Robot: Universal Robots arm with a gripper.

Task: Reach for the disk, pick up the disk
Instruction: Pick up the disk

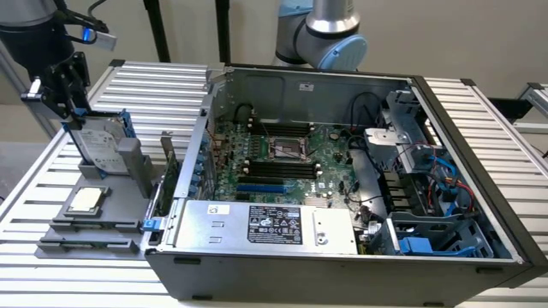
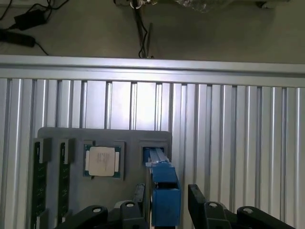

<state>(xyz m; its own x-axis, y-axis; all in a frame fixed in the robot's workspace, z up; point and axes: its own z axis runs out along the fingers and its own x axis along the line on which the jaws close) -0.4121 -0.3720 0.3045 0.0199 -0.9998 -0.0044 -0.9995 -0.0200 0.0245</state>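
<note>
The disk [image 1: 101, 146] stands on edge in a slot of the grey holder [image 1: 128, 192] at the exterior view's left. It is a silver drive with a white label and a blue frame. My black gripper [image 1: 72, 114] hangs over its upper end, one finger on each side. In the wrist view the disk's blue edge [image 2: 163, 191] runs between my two black fingers [image 2: 196, 200], and a gap shows on both sides. My gripper [image 2: 167, 194] is open and straddles the disk without closing on it.
A small square chip [image 1: 87, 200] lies in the holder beside the disk, with two dark memory sticks [image 2: 39, 181] further along. An open computer case [image 1: 479, 192] with a silver power supply [image 1: 274, 224] stands just right of the holder on the slatted aluminium table [image 1: 51, 282].
</note>
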